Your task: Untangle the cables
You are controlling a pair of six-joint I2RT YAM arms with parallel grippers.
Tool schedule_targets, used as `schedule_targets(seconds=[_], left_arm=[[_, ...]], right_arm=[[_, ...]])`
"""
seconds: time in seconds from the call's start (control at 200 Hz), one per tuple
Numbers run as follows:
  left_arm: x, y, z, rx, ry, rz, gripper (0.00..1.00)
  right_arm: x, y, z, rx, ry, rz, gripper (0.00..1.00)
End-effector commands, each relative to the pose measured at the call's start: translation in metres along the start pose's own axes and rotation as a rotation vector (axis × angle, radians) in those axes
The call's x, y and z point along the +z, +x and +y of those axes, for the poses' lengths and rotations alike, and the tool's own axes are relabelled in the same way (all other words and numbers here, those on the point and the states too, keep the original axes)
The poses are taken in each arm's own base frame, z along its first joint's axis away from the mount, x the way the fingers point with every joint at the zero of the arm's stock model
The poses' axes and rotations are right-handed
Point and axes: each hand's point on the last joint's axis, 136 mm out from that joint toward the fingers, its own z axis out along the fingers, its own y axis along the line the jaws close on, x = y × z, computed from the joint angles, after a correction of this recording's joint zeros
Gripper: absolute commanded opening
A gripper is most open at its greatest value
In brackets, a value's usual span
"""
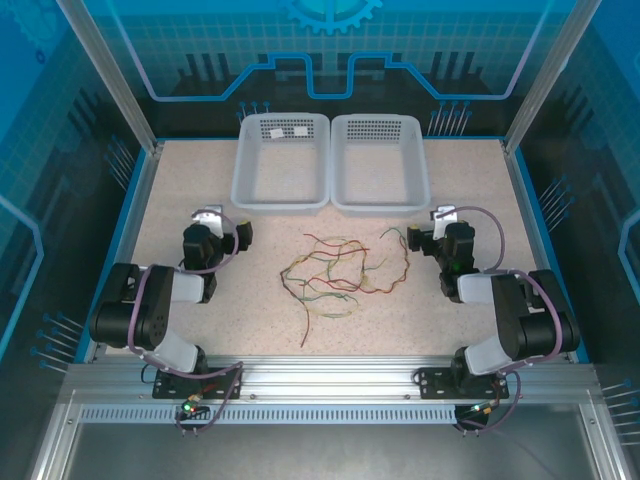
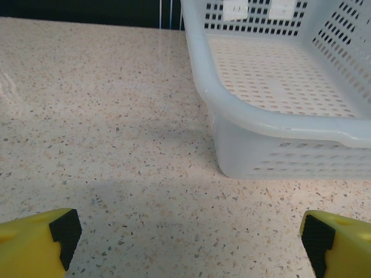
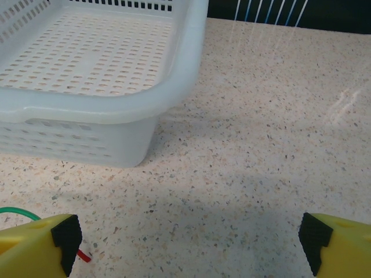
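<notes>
A tangle of thin red, green and tan cables (image 1: 342, 271) lies on the table's middle, between the two arms, with one red strand trailing toward the near edge. My left gripper (image 1: 243, 232) is moving above the table to the left of the tangle, apart from it, open with bare table between its yellow fingers (image 2: 40, 246). To the right of the tangle and above the table is my right gripper (image 1: 413, 238), open too; a green cable end (image 3: 17, 212) and a red tip (image 3: 84, 255) show beside its left finger (image 3: 40, 246).
Two white perforated baskets stand side by side at the back, the left basket (image 1: 281, 160) (image 2: 278, 124) and the right basket (image 1: 380, 162) (image 3: 104, 110). Blue walls and metal posts ring the speckled table.
</notes>
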Motion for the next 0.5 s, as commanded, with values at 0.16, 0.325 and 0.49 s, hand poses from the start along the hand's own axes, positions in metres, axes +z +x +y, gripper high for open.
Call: schedule_targets(seconds=[0.16, 0.325, 0.49], left_arm=[[-0.087, -0.081, -0.052, 0.011, -0.008, -0.154, 0.93], [-0.116, -0.096, -0.123, -0.128, 0.208, 0.126, 0.65], [-0.115, -0.041, -0.184, -0.065, 0.313, 0.504, 0.62]], right_arm=[[-0.092, -0.053, -0.043, 0.441, 0.152, 0.036, 1.0], [-0.135, -0.068, 0.057, 0.372, -0.375, 0.025, 0.88], [-0.143, -0.055, 0.128, 0.141, -0.52, 0.208, 0.83]])
